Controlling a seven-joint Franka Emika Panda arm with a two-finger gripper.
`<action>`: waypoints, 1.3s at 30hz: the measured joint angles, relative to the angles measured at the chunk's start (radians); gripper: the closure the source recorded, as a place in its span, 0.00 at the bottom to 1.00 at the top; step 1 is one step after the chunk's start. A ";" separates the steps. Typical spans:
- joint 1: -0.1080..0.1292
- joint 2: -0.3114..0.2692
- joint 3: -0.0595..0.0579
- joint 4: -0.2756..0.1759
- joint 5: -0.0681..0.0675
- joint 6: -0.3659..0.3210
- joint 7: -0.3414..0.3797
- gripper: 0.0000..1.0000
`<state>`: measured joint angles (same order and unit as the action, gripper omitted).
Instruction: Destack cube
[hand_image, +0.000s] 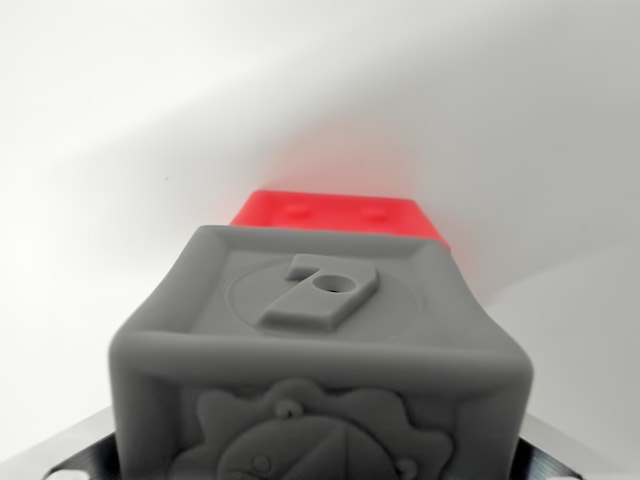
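Fingers of the pincer (320, 465) show only as dark ribbed slivers at the bottom corners of the wrist view, one at the left edge (75, 460) and one at the right, each with a pale metal part beneath. Between them sits the grey cube (320, 350), filling the lower half of the picture. Its side walls run down to where the fingers are, and the jaws appear to press on those walls, though the contact itself is hidden by the cube's bulk; the spread of the jaws matches the cube's width. So the pincer seems to be closed on the grey cube, but the view is too tight to be certain.

The grey cube is soft-looking, with rounded edges. Its far face carries a raised numeral seven (320, 290) inside a shallow ring, with a small round hole in the numeral. The near face bears a raised relief with a scalloped outline, cut off by the bottom of the frame.

Just beyond the grey cube, partly covered by it, lies a red cube (340, 215). Only a narrow band of it shows, with two faint raised bumps. Whether the two cubes touch cannot be told.

Behind both spreads a plain white surface (150, 120), softly shadowed, with a reddish glow around the red cube.
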<state>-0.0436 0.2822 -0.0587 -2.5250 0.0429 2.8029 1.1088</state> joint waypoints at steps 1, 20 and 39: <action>0.000 -0.003 0.000 0.000 0.000 -0.002 0.000 1.00; 0.002 -0.089 -0.005 -0.009 -0.012 -0.077 0.008 1.00; 0.002 -0.225 -0.008 -0.011 -0.032 -0.208 0.022 1.00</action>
<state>-0.0421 0.0568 -0.0664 -2.5362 0.0111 2.5951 1.1303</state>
